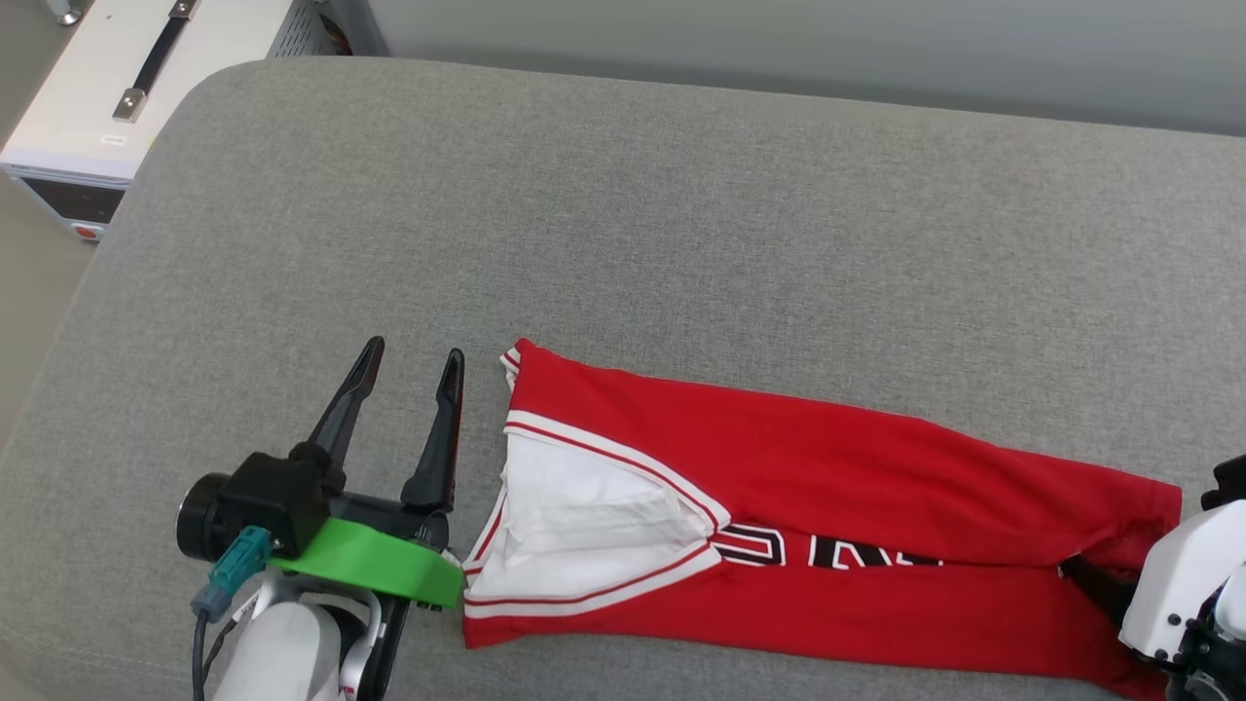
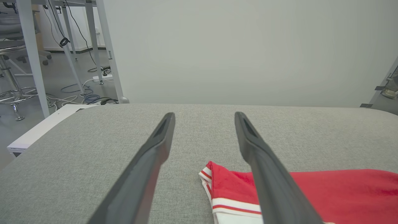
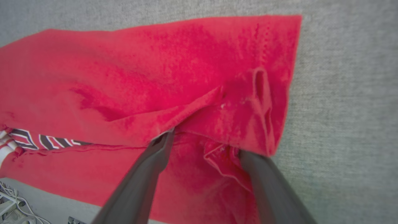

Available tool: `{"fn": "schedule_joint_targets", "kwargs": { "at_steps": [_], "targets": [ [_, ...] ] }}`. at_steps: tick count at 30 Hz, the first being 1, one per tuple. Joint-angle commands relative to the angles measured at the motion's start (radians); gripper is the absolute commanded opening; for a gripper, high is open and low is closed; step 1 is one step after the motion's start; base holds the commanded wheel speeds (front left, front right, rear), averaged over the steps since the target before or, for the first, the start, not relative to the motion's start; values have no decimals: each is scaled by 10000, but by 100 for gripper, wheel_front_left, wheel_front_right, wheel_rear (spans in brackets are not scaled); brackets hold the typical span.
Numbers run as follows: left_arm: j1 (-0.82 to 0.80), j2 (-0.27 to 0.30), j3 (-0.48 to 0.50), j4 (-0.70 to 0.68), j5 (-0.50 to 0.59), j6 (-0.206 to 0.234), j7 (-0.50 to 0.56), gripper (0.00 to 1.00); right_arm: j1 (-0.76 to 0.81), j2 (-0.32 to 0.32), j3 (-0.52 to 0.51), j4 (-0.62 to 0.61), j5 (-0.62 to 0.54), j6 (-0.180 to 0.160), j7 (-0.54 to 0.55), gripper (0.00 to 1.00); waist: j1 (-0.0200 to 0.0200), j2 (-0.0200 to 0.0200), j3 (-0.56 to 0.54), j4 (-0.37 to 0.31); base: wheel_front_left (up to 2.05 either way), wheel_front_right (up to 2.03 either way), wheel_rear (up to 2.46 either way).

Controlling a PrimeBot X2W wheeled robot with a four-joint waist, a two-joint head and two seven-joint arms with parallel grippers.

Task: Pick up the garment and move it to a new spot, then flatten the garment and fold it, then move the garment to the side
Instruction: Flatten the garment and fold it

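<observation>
Redness dominates the garment [image 1: 827, 458], which is laid as a long, narrow band across the near part of a grey upholstered surface [image 1: 623, 214], its two long sides folded in toward the middle. At the end nearer the left gripper [image 1: 414, 349] the white neck and shoulder part is spread flat, edged with red-and-white striped trim. Between the folded edges, parts of black, white-outlined letters are left exposed. The cloth is seen to be soft and slightly fuzzy, with shallow creases; the surface beneath is a coarse, woven grey with a rounded corner.

The left gripper is held open just beside the neck and shoulder end, its two long, dark, tapering fingers set apart above bare upholstery and closed on nothing. The right gripper [image 3: 205, 143] is placed at the opposite, hem end, where the fabric is bunched into small ridges. Its fingers are spread wide and nothing is clamped; their tips are covered by a fold of red cloth, and loose fabric is gathered between them.

Beyond the surface's far left corner a white box [image 1: 97, 97] with a black strap handle is seen
</observation>
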Motion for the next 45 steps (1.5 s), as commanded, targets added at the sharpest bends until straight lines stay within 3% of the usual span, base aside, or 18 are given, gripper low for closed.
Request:
{"fn": "schedule_joint_targets", "kwargs": {
  "at_steps": [1,2,15,28,34,45],
  "targets": [
    [52,57,-17,61,-81,-26,-58,100,52,189,223,333,119,-6,-12,13,0,0,54,5,0,0,0],
    [40,59,-21,69,-91,-26,-58,100,29,169,241,355,141,-6,-89,0,0,0,84,6,0,0,0],
    [55,105,7,244,-202,-26,-59,100,-156,-483,-121,709,78,-6,-1331,0,0,0,-67,-39,0,0,0],
    [85,112,-54,317,-285,-26,-59,100,-304,-1480,-1383,1043,-1143,-6,-1951,0,0,0,-285,-126,0,0,0],
    [171,43,-64,378,-347,-27,-59,100,-75,-1237,-1227,663,-967,-6,-1948,0,0,0,-505,-135,0,0,0],
    [555,-87,0,432,-390,-27,-59,100,889,-655,-411,-1121,-504,-6,-1521,0,0,0,-1143,-233,0,0,0]
  ]
}}
